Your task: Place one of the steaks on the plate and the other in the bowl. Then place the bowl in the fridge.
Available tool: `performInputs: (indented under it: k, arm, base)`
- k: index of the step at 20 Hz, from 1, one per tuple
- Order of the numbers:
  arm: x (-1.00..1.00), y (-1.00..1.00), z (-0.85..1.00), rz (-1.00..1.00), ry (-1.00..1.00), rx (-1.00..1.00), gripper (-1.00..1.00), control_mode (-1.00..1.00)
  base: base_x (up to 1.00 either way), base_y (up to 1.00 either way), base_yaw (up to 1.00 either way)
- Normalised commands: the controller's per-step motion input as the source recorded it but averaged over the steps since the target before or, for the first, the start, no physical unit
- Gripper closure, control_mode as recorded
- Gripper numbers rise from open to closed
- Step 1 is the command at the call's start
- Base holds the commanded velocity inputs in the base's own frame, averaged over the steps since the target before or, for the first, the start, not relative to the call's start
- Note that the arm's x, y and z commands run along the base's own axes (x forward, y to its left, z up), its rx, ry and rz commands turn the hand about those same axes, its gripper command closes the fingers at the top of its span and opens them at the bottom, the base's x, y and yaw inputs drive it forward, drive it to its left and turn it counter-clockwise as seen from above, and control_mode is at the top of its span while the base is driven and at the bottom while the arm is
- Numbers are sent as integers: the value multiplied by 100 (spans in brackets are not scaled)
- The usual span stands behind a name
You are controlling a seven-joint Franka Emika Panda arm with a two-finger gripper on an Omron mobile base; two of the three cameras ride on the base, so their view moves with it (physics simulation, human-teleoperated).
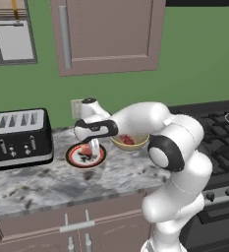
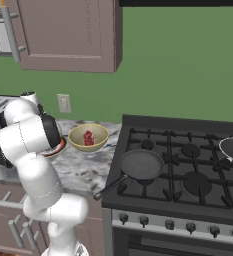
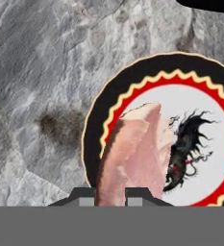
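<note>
Above the plate (image 3: 200,120) on the marble counter (image 3: 41,72), I see my gripper (image 3: 116,194) clamped on the pale pink steak (image 3: 135,153); the red steak (image 2: 89,138) lies in the bowl (image 2: 88,146).

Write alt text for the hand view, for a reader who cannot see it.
A pale pink steak is pinched in the shut claw and hangs just above the plate, which has a black outer band, a red zigzag ring and a white centre with a dark drawing. The plate sits on a grey marbled counter.
</note>
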Motion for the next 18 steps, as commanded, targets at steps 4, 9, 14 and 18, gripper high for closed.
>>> performInputs:
  k: [4,9,14,18]
  arm:
    - [39,2,-1,0,3,-2,100,-100]
    - [19,13,-17,0,-2,-5,100,-100]
    - [0,19,-29,0,-9,-5,100,-100]
    - [0,5,-42,0,-7,-7,100,-100]
  base:
    - [0,0,0]
    - [0,0,0]
    - [0,0,0]
    - [0,0,0]
